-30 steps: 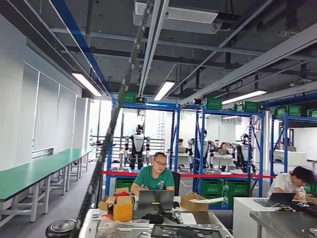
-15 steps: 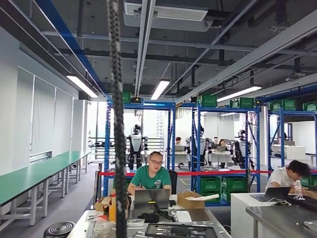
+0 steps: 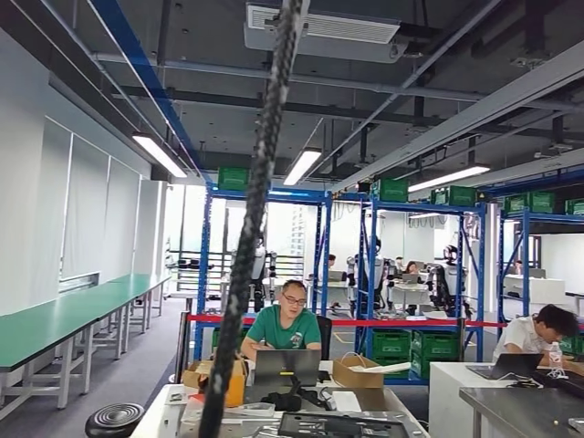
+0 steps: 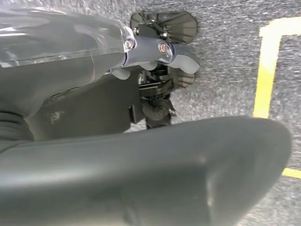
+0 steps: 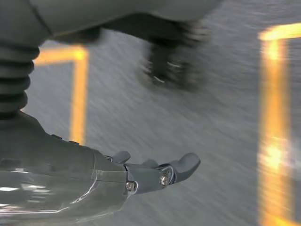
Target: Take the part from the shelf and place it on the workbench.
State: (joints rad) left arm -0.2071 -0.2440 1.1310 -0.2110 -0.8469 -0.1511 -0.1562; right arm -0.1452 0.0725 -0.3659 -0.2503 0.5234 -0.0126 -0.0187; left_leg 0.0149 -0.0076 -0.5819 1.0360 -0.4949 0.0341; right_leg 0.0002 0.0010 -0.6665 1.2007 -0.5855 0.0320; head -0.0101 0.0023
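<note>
broadly, head view across a workshop: blue shelf racks [image 3: 324, 265] fill the middle of the frame with green crates [image 3: 391, 344] on their lower and top levels, a long green tabletop [image 3: 62, 315] runs along the left edge, and a cluttered tabletop [image 3: 344, 401] sits at the lower centre with a seated person [image 3: 284, 321] behind a laptop [image 3: 284, 365]. a black braided tether [image 3: 251, 219] crosses the frame diagonally from the top centre to the lower left, close to the lens and covering part of the racks.

both arms hang toward the grey floor [image 4: 227, 70] with its yellow tape lines [image 4: 266, 66]. the left robot hand [image 4: 160, 49] and the right robot hand [image 5: 160, 176] each show fingers extended with nothing in them; both read as empty and spread, though only the finger ends are visible.

the part to be fetched cannot be picked out: the racks are well apart from the robot, and no item on them is distinguishable as the target. the task appears to be at its approach stage.

risks, as judged: the tether may keep masking the shelf and spoil target location; walking forward, the robot could foul the cluttered tabletop or the people seated near it. the right wrist view is motion-blurred, so floor detail there is unreliable.
</note>
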